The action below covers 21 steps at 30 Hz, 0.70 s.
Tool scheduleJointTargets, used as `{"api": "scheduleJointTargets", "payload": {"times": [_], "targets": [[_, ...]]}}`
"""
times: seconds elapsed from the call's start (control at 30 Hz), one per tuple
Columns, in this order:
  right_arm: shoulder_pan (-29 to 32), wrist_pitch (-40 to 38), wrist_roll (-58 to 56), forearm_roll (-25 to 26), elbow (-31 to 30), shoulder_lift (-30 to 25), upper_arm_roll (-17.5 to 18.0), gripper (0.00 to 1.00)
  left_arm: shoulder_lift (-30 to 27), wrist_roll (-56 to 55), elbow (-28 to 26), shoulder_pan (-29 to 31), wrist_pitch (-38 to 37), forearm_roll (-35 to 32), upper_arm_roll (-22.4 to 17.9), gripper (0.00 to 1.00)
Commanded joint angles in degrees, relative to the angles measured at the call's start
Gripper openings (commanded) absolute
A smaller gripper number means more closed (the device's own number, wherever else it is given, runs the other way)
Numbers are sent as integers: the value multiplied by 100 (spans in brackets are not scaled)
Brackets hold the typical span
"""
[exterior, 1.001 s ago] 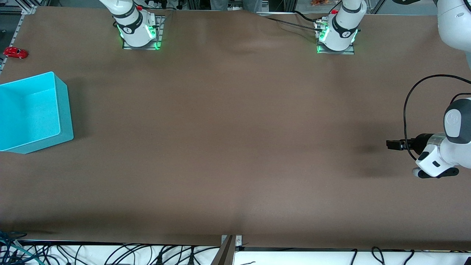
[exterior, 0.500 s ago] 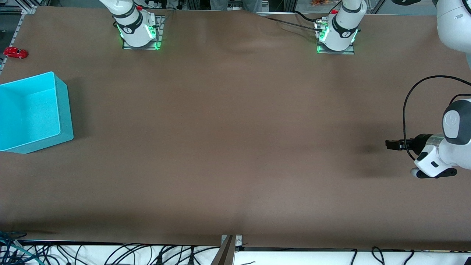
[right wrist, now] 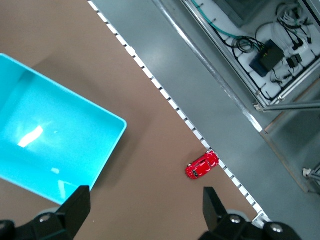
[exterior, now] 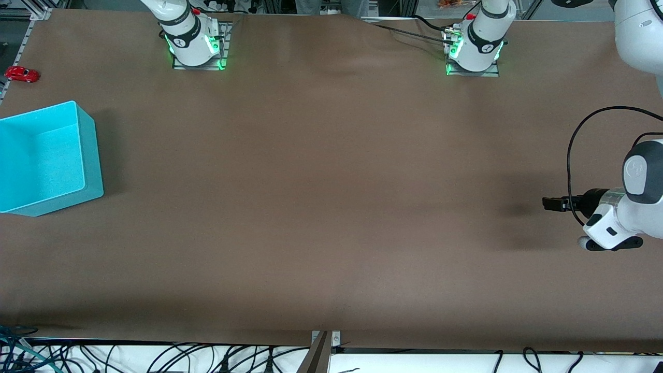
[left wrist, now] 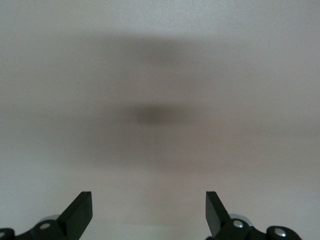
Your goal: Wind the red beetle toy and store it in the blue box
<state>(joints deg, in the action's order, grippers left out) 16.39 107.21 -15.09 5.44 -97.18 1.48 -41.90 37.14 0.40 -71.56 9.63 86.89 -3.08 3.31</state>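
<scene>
The red beetle toy [exterior: 22, 74] stands on the brown table at the right arm's end, close to the table's edge and farther from the front camera than the blue box [exterior: 41, 155]. The box is open and empty. The right wrist view looks down on both from high above: the toy [right wrist: 202, 165] and the box [right wrist: 75, 145]. My right gripper [right wrist: 145, 212] is open and empty, high over the bare table between them, and is out of the front view. My left gripper [exterior: 552, 203] is open and empty over bare table at the left arm's end; it also shows in the left wrist view [left wrist: 148, 212].
The table's edge rail [right wrist: 165, 97] runs right beside the toy, with grey floor past it. The two arm bases [exterior: 196, 44] [exterior: 472, 52] stand along the table's top edge. Cables [exterior: 155, 357] lie along the edge nearest the front camera.
My left hand has hardly moved. The toy and the box have not moved.
</scene>
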Motion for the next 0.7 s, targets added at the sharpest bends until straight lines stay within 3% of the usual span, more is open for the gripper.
{"api": "scheduleJointTargets", "payload": {"times": [0.0,0.3,0.67], "targets": [[224,90,190,-306,-37,239,24,100,30,118,142,-14,-111,97,-32,100],[532,248,471,-755,-116,274,16,100,30,127,142,-14,-111,97,-32,100],[673,1179,1350,-869,-977,327,-37,100,30,127,142,-14,-111,97,-32,100]]}}
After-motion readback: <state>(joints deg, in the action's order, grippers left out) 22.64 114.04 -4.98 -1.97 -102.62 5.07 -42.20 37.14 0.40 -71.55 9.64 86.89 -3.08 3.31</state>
